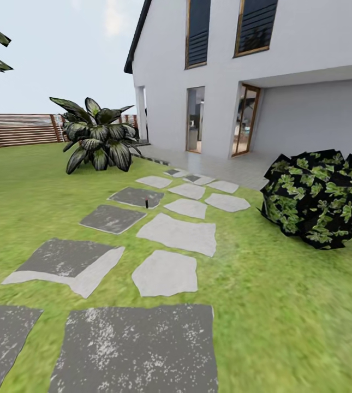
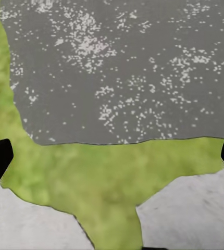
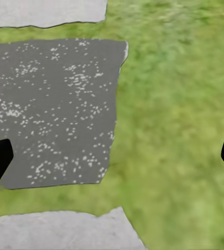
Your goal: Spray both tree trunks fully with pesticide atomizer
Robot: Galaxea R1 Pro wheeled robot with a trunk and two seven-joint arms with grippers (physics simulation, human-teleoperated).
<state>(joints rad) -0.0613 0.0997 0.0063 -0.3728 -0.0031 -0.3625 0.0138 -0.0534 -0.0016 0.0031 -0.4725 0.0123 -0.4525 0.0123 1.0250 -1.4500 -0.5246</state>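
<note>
Quick tally from head view: one white house (image 1: 285, 71), one round bush (image 1: 320, 199), one broad-leaf plant (image 1: 99, 136), one slat fence (image 1: 17, 129). Stepping stones (image 1: 178, 234) numbered roughly fourteen, far ones hard to separate. One small dark object (image 1: 146, 203) stood on stone, too tiny to identify.

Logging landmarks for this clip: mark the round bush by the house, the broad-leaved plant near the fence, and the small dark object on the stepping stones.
round bush (image 1: 320, 191), head view, middle of its foliage.
broad-leaved plant (image 1: 98, 139), head view, centre of the leaf cluster.
small dark object (image 1: 146, 203), head view, its upright body; too small to identify.
</note>
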